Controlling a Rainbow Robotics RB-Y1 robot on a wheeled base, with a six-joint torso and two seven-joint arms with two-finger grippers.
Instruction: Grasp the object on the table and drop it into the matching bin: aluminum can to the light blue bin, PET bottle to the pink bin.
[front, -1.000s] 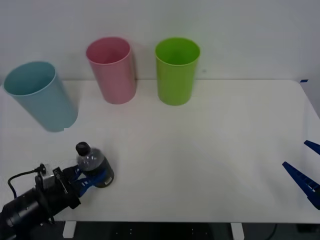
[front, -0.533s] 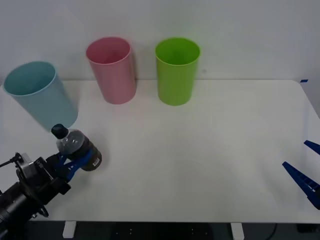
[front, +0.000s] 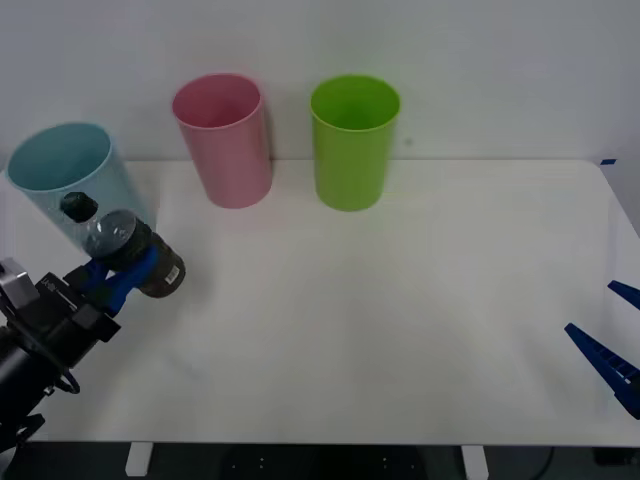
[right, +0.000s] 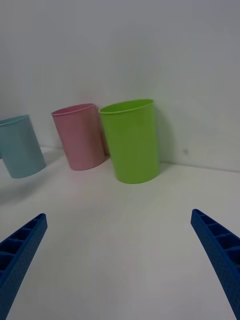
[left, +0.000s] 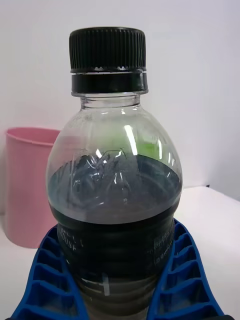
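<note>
Clear plastic bottle (front: 128, 248): black cap, dark label band, lifted off the desk (front: 400, 300) and tilted, its cap toward the light blue bin (front: 75, 185), which it overlaps in the front view
Left pincer (front: 122, 272): clenched round the bottle's lower body; the left wrist view shows a blue ribbed finger (left: 42, 280) pressed on each side of the label band
Step in hand: carrying, grasp made, drop not yet made
Pink bin (front: 224, 140): the matching one for this bottle, at the back of the desk between the light blue bin and the green bin (front: 352, 142), apart from the bottle
Next move: probably swing toward the robot's right and forward, past the light blue bin, until the bottle hangs over the pink rim, then release
Right pincer (front: 612, 345): spread wide, parked at the desk's right edge
</note>
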